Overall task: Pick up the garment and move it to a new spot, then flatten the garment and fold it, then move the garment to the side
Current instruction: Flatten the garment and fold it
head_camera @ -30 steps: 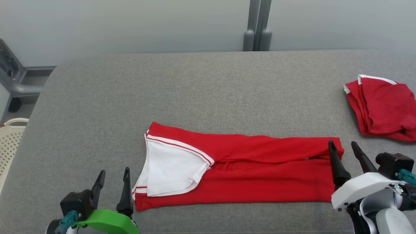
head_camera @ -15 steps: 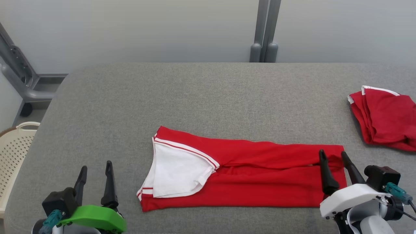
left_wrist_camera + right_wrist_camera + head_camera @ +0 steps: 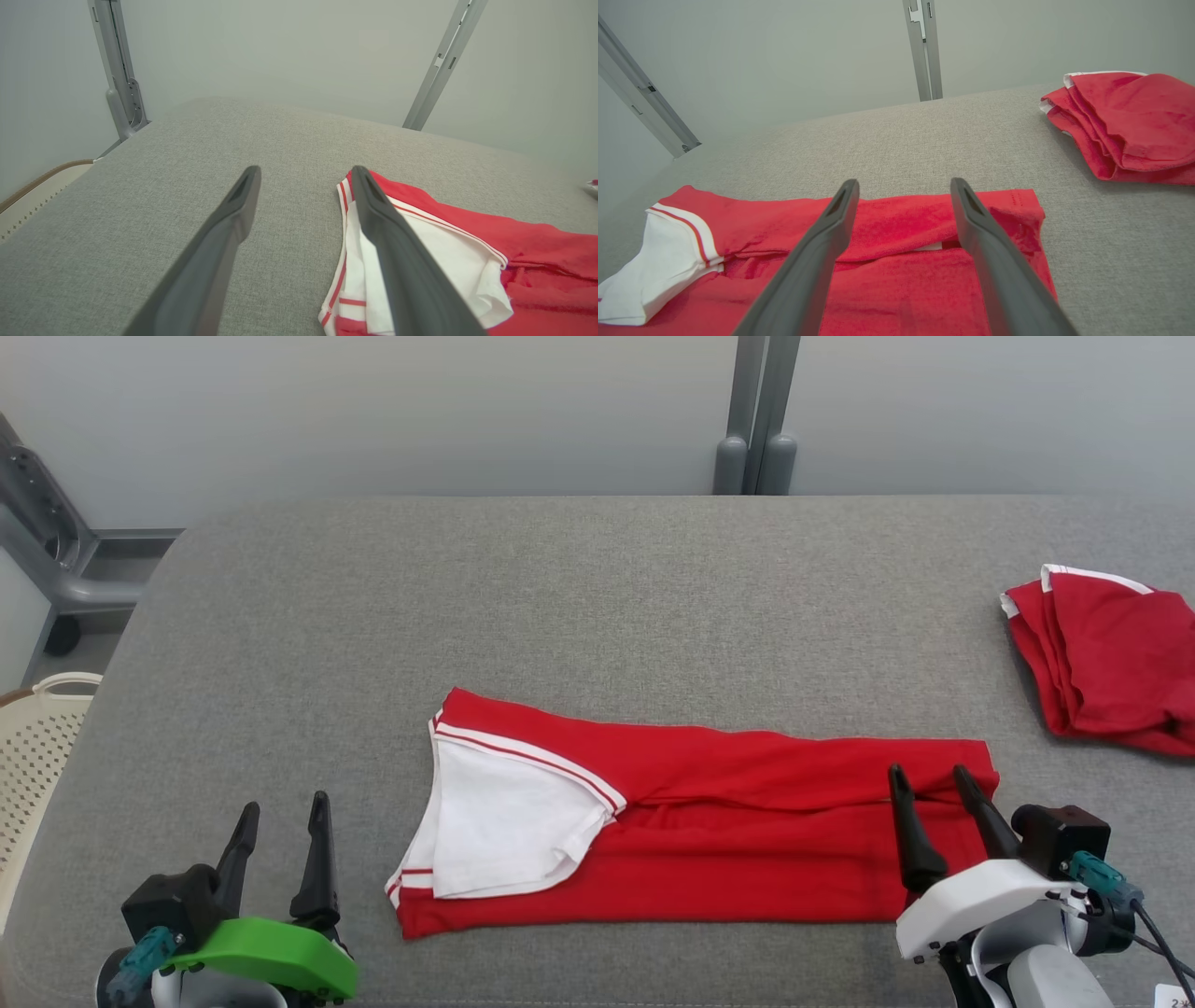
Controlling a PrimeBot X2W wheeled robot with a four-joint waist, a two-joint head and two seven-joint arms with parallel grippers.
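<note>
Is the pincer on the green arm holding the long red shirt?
No, the left pincer stands open and empty, off to the side of the long red garment.

The garment, lower middle, is bright red with a white sleeve edged in thin red and white stripes; the second garment at the right edge is the same red with a white band. The table is flecked grey, the basket at the left edge cream with a grid of holes. The left gripper has black fingers on a green shell, the right gripper black fingers on a white one.
</note>
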